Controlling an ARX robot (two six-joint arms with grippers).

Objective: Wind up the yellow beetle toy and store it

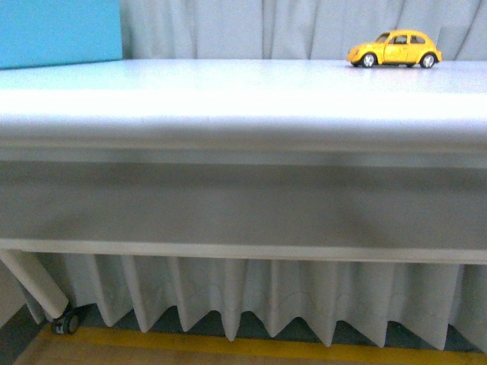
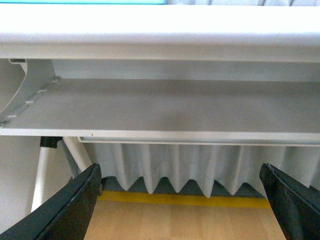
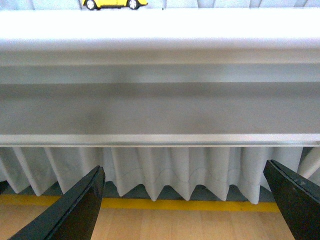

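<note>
Left hand (image 2: 180, 170), right hand (image 3: 183, 167) spread empty below the surface (image 1: 228, 84): rising may clip its near edge or knock yellow beetle toy (image 1: 395, 49) rolling.

yellow beetle toy (image 3: 115, 3) cropped, blue box (image 1: 59, 30) cropped

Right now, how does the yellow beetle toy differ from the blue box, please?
The yellow beetle toy is small and rounded; the blue box is far larger and flat-faced. The toy stands on the right in full view; the box sits left, cropped by the frame. Both rest on the white table.
</note>
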